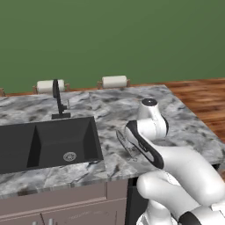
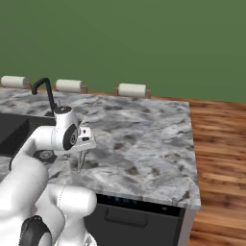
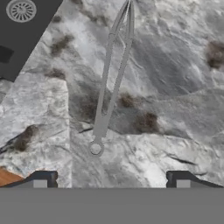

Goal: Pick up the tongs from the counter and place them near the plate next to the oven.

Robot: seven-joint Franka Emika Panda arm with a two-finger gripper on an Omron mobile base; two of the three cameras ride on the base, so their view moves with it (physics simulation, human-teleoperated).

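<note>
Hand view: I see my hand point(image 3: 111, 179) with its two dark fingertips spread wide apart, nothing between them, poised over the marbled table point(image 3: 175, 87). The tongs point(image 3: 109, 92) lie flat on the stone right in front of the fingertips, ring end nearest me, the two slim arms running away toward the top edge. They sit between the fingertip lines but I see no contact. The black sink point(image 3: 22, 30) fills the top left corner with its round drain point(image 3: 21, 10) showing.

Left base view: my hand hides behind the white wrist; the tongs point(image 1: 127, 145) show as a thin grey shape on the table point(image 1: 110, 110) just right of the sink point(image 1: 48, 143). The black faucet point(image 1: 58, 100) stands behind the basin, and two padded stool backs show behind the back edge.

Right base view: the tongs point(image 2: 80, 161) show under the wrist, on the table near its front edge.
</note>
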